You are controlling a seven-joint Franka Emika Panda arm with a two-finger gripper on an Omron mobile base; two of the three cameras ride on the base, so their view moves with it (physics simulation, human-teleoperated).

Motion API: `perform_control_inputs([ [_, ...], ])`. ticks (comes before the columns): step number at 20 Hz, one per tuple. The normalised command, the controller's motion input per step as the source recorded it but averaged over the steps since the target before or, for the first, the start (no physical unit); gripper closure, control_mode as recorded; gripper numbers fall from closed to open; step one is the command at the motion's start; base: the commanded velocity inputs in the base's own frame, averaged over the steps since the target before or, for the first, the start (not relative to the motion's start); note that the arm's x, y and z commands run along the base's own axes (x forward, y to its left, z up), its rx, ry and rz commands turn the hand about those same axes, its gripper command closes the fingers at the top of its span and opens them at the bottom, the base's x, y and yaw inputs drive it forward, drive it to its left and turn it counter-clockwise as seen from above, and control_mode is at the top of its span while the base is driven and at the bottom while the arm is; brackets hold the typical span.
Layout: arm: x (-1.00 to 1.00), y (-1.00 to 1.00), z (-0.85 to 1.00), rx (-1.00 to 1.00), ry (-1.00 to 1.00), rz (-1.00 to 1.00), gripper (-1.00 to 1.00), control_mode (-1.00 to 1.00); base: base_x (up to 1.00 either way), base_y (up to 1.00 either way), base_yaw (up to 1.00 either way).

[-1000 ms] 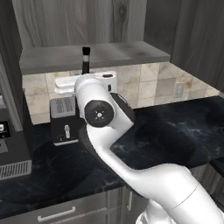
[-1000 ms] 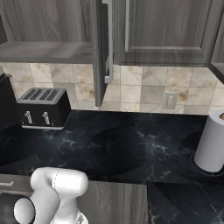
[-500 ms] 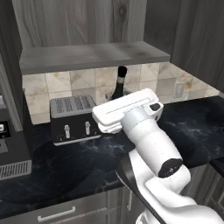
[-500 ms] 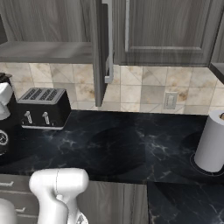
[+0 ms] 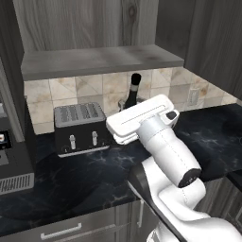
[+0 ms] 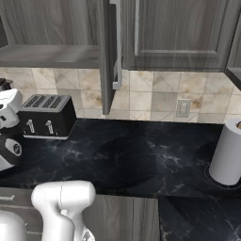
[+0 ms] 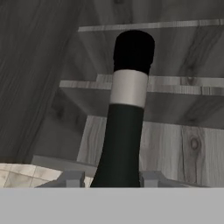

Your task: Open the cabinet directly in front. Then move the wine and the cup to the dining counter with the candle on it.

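Arm rises from lower right in the left base view, elbow bent, forearm reaching back toward the tiled wall; flat white wrist block lies roughly level over the black bench (image 5: 61,179).

Hand (image 7: 112,177) is pinching the wine (image 7: 124,131). In the hand view both fingertips (image 7: 72,178) sit on either side of the bottle's lower neck, touching it. Bottle fills the middle of that view: dark glass, pale band, dark cap on top.

Left to right, left base view:
- coffee machine (image 5: 12,160) at the left edge
- black toaster (image 5: 80,128) on the bench against the tiles
- wine neck and cap poking up just behind the wrist block, right of the toaster, below the cabinet (image 5: 101,59) floor; bottle body hidden by the wrist, can't tell if it touches the bench

Right base view shows:
- open cabinet door (image 6: 107,56) seen edge-on, silver bar handle (image 6: 117,44) on it, closed door to its right
- wall outlet (image 6: 182,108) on the tiles
- paper towel roll (image 6: 228,151) standing at the far right of the bench
- arm's wrist only partly in at the far left edge, next to the toaster

Hand view alone shows the grip, plus cabinet underside and inner shelf (image 7: 148,85) edges above the bottle.
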Motion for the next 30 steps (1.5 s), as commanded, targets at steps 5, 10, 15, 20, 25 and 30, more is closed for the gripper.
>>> perform_control_inputs([
  [5, -0.26, -0.25, -0.03, 0.0, -0.01, 0.07, 1.0, -1.0, 0.0, 0.0, 0.0],
  [10, -0.22, -0.32, -0.02, 0.1, 0.0, 0.01, 1.0, -1.0, 0.0, 0.0, 0.0],
  [15, -0.08, 0.0, 0.0, 0.0, 0.0, 0.01, 1.0, 1.0, -0.08, 0.01, 0.05],
  [20, 0.0, 0.0, 0.0, 0.0, 0.0, 0.0, 1.0, 1.0, -0.73, 0.01, 0.37],
  [25, 0.0, 0.0, 0.0, 0.0, 0.0, 0.0, 1.0, 1.0, -0.69, -0.02, 0.5],
  [30, 0.0, 0.0, 0.0, 0.0, 0.0, 0.0, 1.0, 1.0, -0.08, 0.32, 0.84],
])
